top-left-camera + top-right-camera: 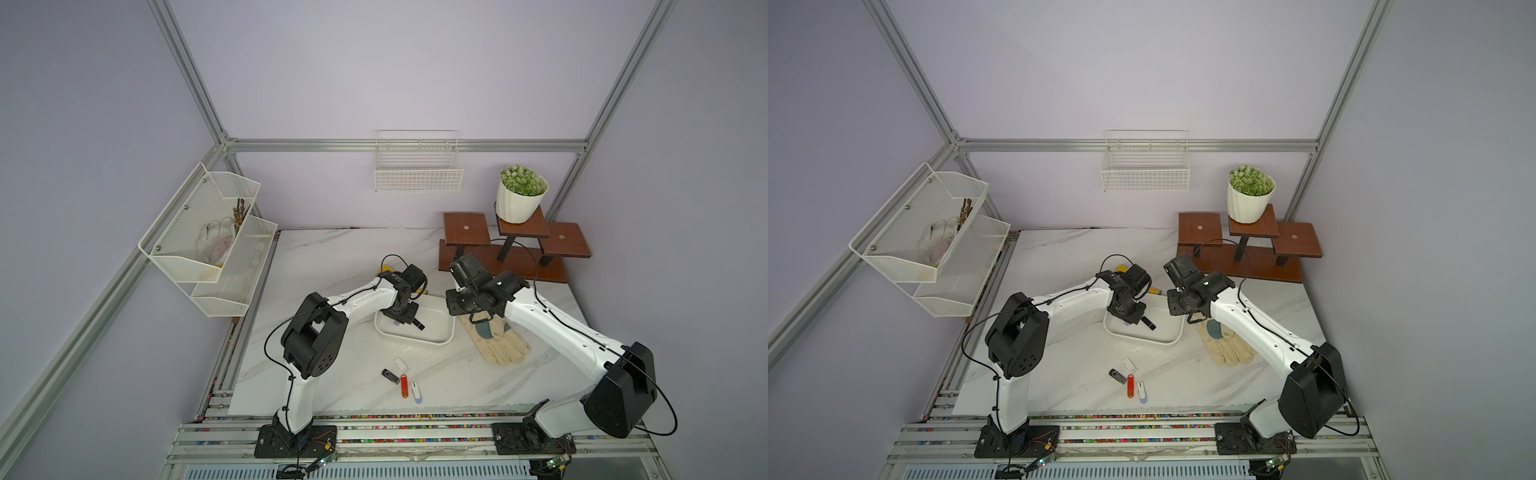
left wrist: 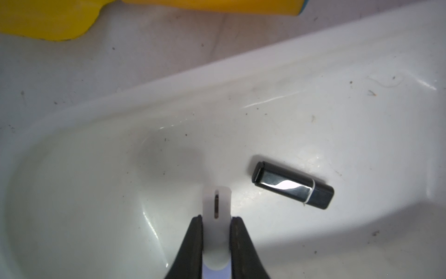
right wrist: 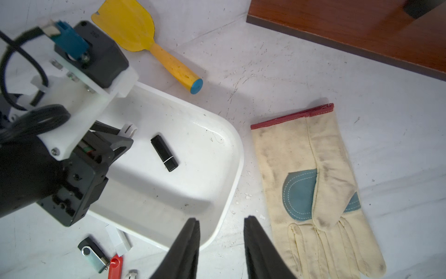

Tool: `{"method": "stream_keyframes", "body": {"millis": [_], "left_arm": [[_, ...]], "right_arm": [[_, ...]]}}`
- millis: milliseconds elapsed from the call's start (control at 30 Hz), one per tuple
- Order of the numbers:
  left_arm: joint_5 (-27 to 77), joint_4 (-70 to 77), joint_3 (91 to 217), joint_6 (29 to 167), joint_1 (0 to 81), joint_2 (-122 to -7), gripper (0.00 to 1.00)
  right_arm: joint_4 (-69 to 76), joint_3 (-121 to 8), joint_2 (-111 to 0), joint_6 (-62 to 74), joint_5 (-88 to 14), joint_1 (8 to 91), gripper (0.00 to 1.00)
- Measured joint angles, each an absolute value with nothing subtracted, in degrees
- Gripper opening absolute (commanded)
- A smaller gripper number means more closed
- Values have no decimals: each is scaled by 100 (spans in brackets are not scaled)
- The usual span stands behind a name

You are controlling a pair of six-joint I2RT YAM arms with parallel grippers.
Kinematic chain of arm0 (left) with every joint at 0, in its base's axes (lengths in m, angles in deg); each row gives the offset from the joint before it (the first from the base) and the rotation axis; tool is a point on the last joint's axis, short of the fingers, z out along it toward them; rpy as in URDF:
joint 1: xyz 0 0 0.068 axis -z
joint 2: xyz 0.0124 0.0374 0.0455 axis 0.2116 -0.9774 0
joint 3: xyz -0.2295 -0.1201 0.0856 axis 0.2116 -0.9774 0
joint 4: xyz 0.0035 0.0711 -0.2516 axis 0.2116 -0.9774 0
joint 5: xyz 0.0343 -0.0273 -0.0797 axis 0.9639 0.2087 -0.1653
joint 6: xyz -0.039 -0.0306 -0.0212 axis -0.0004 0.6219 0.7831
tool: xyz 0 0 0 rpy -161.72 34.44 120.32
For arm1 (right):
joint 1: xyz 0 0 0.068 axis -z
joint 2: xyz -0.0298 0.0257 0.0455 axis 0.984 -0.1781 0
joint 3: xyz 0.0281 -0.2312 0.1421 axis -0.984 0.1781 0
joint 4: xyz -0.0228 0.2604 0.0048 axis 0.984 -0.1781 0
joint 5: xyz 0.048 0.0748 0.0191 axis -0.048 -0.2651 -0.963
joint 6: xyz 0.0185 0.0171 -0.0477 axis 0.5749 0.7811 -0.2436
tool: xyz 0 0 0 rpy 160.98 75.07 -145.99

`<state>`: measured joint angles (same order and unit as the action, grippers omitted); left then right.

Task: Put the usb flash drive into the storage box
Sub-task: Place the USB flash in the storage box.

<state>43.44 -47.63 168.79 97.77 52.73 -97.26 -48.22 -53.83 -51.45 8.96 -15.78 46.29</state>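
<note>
White plastic makes up the usb flash drive (image 2: 216, 205), a slim rounded stick with a dark slot near its tip. It is pinched between the two tapered black fingers of the left gripper (image 2: 216, 218), which are closed against its flat sides. The stick is held over the inside of the storage box (image 2: 96, 193), near one rounded corner; whether its tip touches the floor cannot be told.

The box is seen as a shallow glossy white tub with a thick rim, and its smooth floor is flecked with dark specks and fine scratches. A black flash drive (image 2: 293, 184) is laid flat on that floor just beside the held stick. It is a shiny rectangular block, ringed by a thin pale line where the cap meets the body.

The right gripper (image 3: 222, 221) is parted with nothing between its matte black fingers, above the box's rim and the marbled table (image 1: 332, 257). Beside the box a cream fabric glove (image 3: 313, 169) is spread flat — soiled, red-hemmed, with blue stitched patches. Behind the box a yellow scoop (image 3: 135, 26) with a blue-capped round handle is laid. Four more drives are clustered on the table in front of the box: a black-and-silver swivel drive (image 1: 390, 376), a red drive (image 1: 404, 385), a white drive (image 1: 416, 390) and a pale clear-looking drive (image 1: 401, 365).
</note>
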Motion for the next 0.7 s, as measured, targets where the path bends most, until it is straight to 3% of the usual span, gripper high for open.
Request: {"method": "stream_keyframes", "body": {"millis": [533,633,700], "left_arm": [[4409,-4481,16879,9823,5277,-10098,9],[4427,-4444,16894,9823,5284,-10098,18],[4440,-4435,16894,9821,5284,-10100,30]], "right_arm": [[-4838,-5293,-5127,854,-1932,4635,36],[-4833,-5094,-5094,859,-2035,4638,36],[-4833,-4924,-5055,865,-2120,4638,35]]}}
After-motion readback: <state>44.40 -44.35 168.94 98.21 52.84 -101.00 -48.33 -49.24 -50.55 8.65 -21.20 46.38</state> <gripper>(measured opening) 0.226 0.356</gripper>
